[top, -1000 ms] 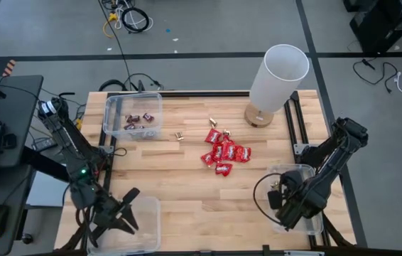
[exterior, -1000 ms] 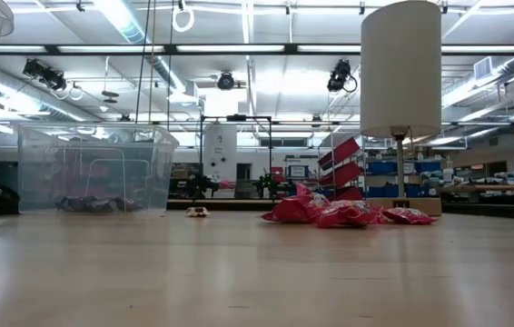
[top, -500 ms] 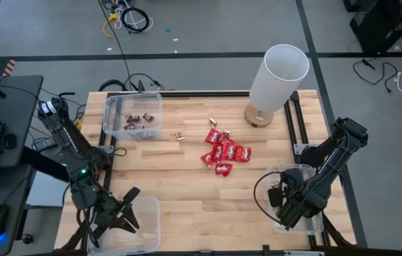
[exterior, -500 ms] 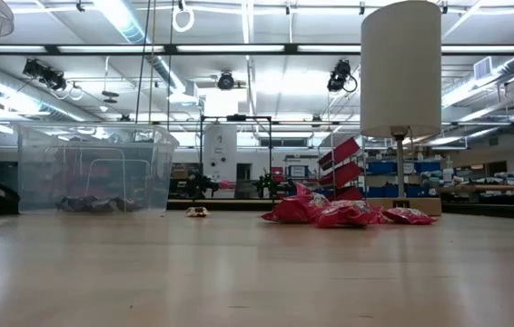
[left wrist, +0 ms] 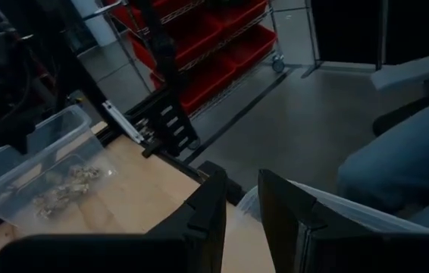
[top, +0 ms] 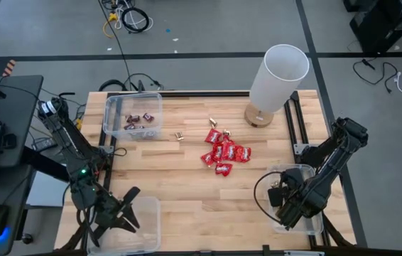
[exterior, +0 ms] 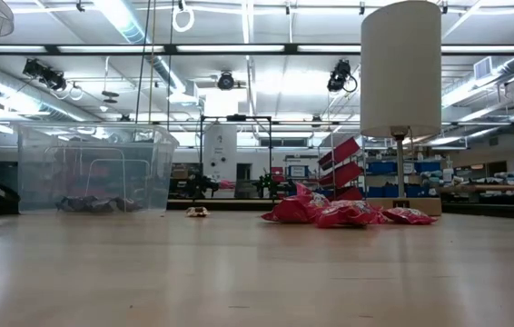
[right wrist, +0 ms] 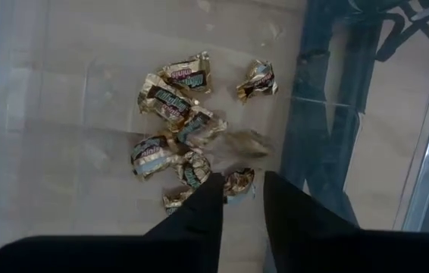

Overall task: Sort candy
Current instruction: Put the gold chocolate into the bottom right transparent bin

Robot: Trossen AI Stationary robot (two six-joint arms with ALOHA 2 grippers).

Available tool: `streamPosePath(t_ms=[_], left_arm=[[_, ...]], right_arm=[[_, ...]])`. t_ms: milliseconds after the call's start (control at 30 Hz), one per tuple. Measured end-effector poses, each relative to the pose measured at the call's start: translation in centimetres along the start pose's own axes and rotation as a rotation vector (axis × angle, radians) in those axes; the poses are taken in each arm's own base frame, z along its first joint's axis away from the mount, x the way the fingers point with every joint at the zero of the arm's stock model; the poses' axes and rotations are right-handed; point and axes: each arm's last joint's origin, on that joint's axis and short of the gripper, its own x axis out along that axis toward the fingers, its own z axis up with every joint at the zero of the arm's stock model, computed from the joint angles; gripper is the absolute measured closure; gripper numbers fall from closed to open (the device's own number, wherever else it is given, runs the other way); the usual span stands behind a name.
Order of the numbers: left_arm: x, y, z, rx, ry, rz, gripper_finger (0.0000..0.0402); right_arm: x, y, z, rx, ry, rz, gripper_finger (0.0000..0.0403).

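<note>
Your left pincer (top: 119,213) waits over the near-left bin (top: 148,227), narrowly parted, holding nothing. The red packets (top: 224,154) lie mid-desk (top: 187,192) with gold pieces (top: 213,122) just beyond. Your right pincer (right wrist: 238,199) sits over the right bin (right wrist: 25,136), narrowly parted, nothing visibly clamped, a gold piece blurred just beneath. It is likely nearer the remaining candy, which lies leftward and away from it.

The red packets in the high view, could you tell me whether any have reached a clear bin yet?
No, the red packets all lie clustered on the bare wooden table, outside every bin.
</note>
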Motion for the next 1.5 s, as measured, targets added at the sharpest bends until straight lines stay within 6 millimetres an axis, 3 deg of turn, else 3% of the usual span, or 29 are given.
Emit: streamPosePath(t_ms=[333, 633, 733, 867, 1033, 1300, 1500], left_arm=[[-0.1, 0.6, -0.1, 0.03, 0.042, 0.187, 0.0319], [-0.2, 1.9, -0.4, 0.151, 0.154, 0.473, 0.0319], [-0.1, 2.0, -0.5, 0.144, 0.158, 0.485, 0.0319], [-0.1, 2.1, -0.4, 0.114, 0.138, 0.479, 0.0319], [0.2, 2.4, 0.4, 0.083, 0.004, 0.324, 0.0319], [0.7, 6.2, -0.6, 0.207, 0.084, 0.438, 0.0319], [0.7, 8.4, -2.2, 0.156, 0.191, 0.475, 0.0319]], right_arm=[[0.0, -0.3, -0.3, -0.065, -0.038, 0.032, 0.0283], [-0.3, 0.8, 0.9, -0.19, -0.326, 0.247, 0.0284], [-0.8, 1.7, 1.9, -0.204, -0.435, 0.322, 0.0285], [-2.2, 3.6, 3.4, -0.222, -0.435, 0.378, 0.0286], [-4.3, 6.3, 5.2, -0.275, -0.525, 0.535, 0.0286], [-6.3, 9.6, 5.1, -0.46, -0.782, 0.746, 0.0286], [-7.7, 11.8, 5.4, -0.545, -0.912, 0.832, 0.0288]])
